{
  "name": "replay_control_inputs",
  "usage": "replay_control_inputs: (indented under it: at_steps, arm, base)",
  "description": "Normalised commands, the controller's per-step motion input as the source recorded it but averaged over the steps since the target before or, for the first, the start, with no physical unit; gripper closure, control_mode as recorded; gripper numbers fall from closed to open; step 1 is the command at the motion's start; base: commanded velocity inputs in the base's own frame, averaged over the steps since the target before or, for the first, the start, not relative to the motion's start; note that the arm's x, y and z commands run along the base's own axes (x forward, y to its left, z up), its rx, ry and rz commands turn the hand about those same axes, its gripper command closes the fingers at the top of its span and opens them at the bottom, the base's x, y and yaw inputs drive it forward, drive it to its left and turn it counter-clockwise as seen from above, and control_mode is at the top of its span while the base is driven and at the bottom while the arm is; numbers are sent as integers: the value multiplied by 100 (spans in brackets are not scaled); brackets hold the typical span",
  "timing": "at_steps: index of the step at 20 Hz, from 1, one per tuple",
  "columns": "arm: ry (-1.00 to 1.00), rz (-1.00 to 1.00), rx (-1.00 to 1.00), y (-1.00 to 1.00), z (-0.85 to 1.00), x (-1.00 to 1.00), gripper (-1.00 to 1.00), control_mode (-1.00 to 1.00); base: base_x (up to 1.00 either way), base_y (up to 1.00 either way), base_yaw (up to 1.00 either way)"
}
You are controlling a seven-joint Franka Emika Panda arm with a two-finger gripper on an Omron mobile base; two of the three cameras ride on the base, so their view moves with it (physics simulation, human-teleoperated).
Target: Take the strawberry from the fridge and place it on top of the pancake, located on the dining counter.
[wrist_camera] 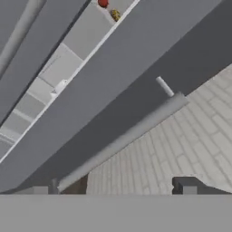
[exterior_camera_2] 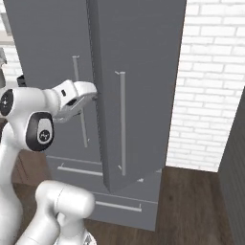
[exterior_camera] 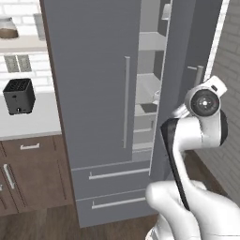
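Observation:
The grey fridge (exterior_camera: 93, 93) has its left door shut and its right door (exterior_camera_2: 139, 72) swung partly open, leaving a narrow gap onto pale shelves (exterior_camera: 147, 89). In the hand view, deep in that gap, the strawberry (wrist_camera: 103, 2) is a small red berry on a shelf beside a small yellowish item (wrist_camera: 116, 15). My gripper (wrist_camera: 113, 188) is open with nothing between its fingers. It points at the outer face of the right door, with the door's long bar handle (wrist_camera: 122, 140) just ahead. In the right base view the hand (exterior_camera_2: 79, 98) sits against that door's edge. The pancake and the dining counter are out of view.
A black toaster (exterior_camera: 18, 96) stands on a white countertop (exterior_camera: 33, 123) over brown cabinets (exterior_camera: 33, 173) left of the fridge. A white brick wall (exterior_camera_2: 210, 95) runs to the right. Two fridge drawers (exterior_camera: 112, 187) sit below, above a wooden floor (exterior_camera_2: 191, 206).

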Motion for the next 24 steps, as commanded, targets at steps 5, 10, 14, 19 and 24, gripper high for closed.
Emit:
replay_control_inputs:
  at_steps: [5, 10, 14, 19, 24]
  arm:
    - [25, 0, -34, 73, 5, 16, -100, -100]
    - [26, 0, -33, 57, -5, 44, -100, -100]
    - [18, 0, -24, 18, -26, 61, -100, -100]
    - [17, -1, -22, 12, -46, 67, -100, -100]
    - [8, -8, -8, 0, -55, 72, -100, -100]
  base:
    - [0, 0, 0]
    - [0, 0, 0]
    - [0, 0, 0]
    - [0, 0, 0]
    - [0, 0, 0]
